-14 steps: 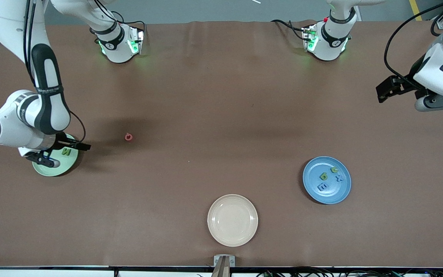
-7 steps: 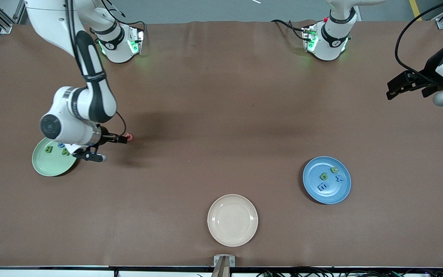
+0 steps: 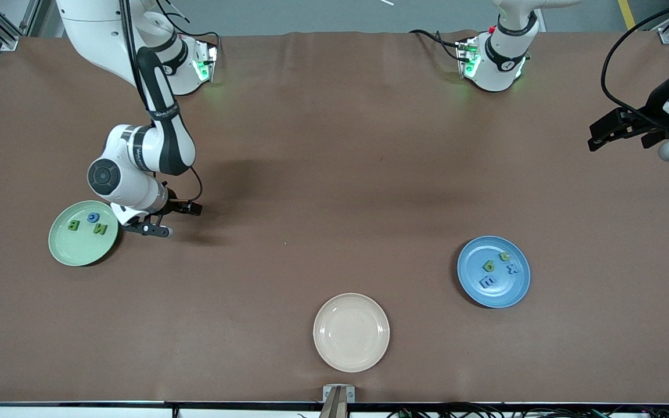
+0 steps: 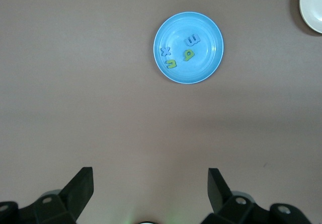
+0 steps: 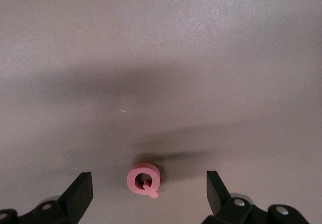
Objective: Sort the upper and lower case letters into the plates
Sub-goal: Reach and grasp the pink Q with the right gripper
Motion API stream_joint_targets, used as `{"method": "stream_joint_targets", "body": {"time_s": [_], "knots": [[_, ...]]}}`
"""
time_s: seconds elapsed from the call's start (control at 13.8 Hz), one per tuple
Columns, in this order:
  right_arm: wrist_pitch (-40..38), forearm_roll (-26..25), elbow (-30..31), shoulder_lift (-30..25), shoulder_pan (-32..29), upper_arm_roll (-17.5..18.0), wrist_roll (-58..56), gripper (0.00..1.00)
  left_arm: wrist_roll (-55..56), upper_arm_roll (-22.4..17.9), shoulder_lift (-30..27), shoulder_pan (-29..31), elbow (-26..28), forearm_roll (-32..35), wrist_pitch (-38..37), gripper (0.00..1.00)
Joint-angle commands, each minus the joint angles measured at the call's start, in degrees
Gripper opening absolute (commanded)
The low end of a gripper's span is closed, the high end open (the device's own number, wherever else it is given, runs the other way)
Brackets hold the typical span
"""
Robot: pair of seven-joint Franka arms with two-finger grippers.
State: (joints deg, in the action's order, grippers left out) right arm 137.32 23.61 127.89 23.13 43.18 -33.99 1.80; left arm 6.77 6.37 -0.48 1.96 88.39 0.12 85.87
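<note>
Right end effector (image 5: 146,196) spread wide, low over the counter (image 3: 323,174) beside the pale green plate (image 3: 61,249), straddling the pinkish red Q (image 5: 144,179); nothing gripped yet. Q hidden under the wrist in front view. Green plate holding three letters (image 3: 86,223); blue plate (image 3: 514,293), toward the left arm's end, holding four (image 3: 497,268). Cream plate (image 3: 351,332) bare. Left end effector (image 4: 151,194) waiting, spread, high over its end of the counter.

Risks, judged: Q sitting nearly centred between the fingers, but closing could nudge or flip it away; flat, tiny piece, easily pinched on an edge and dropped short of the plate.
</note>
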Motion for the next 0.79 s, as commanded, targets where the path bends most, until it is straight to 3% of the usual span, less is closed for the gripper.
{"method": "stream_joint_targets", "body": {"time_s": [0.0, 0.51, 0.72], "knots": [[2.33, 0.65, 1.57, -0.54, 0.77, -0.2, 0.13, 1.0, -1.5, 0.05, -1.54, 0.59, 1.53, -1.09, 0.88, 1.0], [4.8, 4.78, 2.72, 1.66, 0.85, 1.91, 0.04, 0.99, -1.41, 0.66, -1.54, 0.06, 1.44, 0.14, 1.32, 1.0], [5.76, 4.87, 3.77, 1.75, 0.85, 2.0, -0.05, 0.81, -1.41, 1.02, -1.89, 0.15, 1.44, 0.32, 1.32, 1.0]]}}
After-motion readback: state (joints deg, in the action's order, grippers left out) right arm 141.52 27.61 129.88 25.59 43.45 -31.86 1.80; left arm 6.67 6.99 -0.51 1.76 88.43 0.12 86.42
